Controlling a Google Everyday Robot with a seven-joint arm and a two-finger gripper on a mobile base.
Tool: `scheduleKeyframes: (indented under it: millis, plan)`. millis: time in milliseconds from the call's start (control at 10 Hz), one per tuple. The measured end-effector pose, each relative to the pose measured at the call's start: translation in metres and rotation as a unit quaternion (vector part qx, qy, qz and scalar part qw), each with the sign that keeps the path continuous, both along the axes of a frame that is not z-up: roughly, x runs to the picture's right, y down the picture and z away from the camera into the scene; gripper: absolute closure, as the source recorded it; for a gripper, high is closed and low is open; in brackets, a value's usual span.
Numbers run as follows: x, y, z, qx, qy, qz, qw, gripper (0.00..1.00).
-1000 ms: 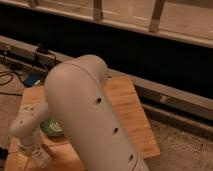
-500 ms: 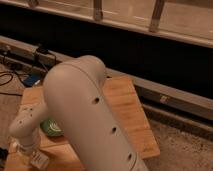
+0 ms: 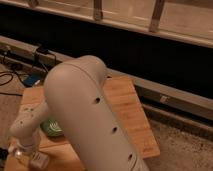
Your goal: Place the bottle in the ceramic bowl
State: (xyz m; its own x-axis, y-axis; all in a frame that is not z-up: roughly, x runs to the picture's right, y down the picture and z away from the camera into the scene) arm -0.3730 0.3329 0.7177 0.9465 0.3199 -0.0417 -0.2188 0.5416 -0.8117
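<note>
The big pale arm (image 3: 95, 125) is closest and fills the middle of the view. It has small dark holes along its side. A thinner part of the arm bends down at the bottom left. The gripper (image 3: 31, 157) is at the end of it, low over the near left corner of the wooden table (image 3: 127, 107). The gripper is pressed together, but I cannot tell if it is holding something thin. I cannot pick out the bottle for sure.

Just behind the gripper sits the ceramic bowl (image 3: 50, 128). It is green and only a part of it shows, because the arm covers the rest. The bowl rests on the left side of the table.

Past the table on the left, black cables (image 3: 10, 80) and a small blue thing (image 3: 31, 80) lie on the floor. On the right the floor (image 3: 185, 145) is gray and speckled. Farther back a pale ledge (image 3: 170, 92) runs along a dark wall (image 3: 140, 55). At the very top stand metal posts (image 3: 98, 10).
</note>
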Motion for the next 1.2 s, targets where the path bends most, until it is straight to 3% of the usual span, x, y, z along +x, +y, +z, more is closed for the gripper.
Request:
scheduleKeyframes:
  millis: [300, 500, 700, 900, 1200]
  plan:
    - [0.002, -0.003, -0.004, 0.008, -0.001, -0.001, 1.0000, 1.00]
    - [0.009, -0.023, -0.022, 0.043, 0.002, 0.002, 0.9991, 1.00]
    - [0.022, -0.065, -0.054, 0.077, 0.010, 0.010, 0.9969, 1.00]
    - [0.041, -0.105, -0.069, 0.098, 0.018, 0.018, 0.9948, 1.00]
    - [0.080, -0.167, -0.056, 0.122, 0.046, 0.024, 0.9911, 1.00]
